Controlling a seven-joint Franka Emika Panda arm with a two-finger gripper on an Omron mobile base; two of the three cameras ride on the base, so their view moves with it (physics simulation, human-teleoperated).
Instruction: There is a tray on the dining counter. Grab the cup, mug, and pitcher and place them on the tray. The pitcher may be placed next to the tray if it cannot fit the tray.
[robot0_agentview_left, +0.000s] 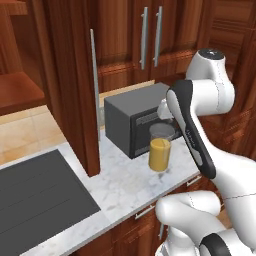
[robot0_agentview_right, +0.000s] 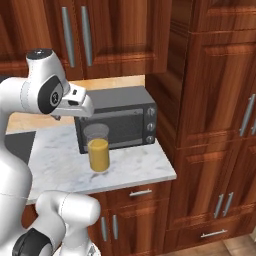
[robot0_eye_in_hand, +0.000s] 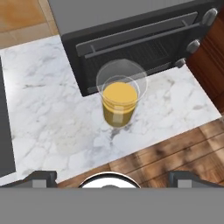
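Right, nearest me in the hand view the gripper (robot0_eye_in_hand: 111, 175) shows two dark tips at the bottom edge, set wide apart w/ nothing between them, so the hand is spread and empty. It sits above the counter's front edge, looking down at the pitcher (robot0_eye_in_hand: 119, 99), which is well apart from the tips. Pitcher (robot0_agentview_left: 160, 148) stands upright on the marble countertop (robot0_agentview_left: 125, 185), clear glass, approx half full of orange-yellow liquid. From the right base view the pitcher (robot0_agentview_right: 98, 148) is just in front of the toaster oven (robot0_agentview_right: 120, 119), near its door; can't tell if they touch. Oven is dark grey w/ a bar handle and knobs on its right side. Left of it in the left base view, a dark cooktop (robot0_agentview_left: 40, 200) is set into the counter. Behind, reddish wood cabinets (robot0_agentview_right: 115, 35) w/ long metal handles.
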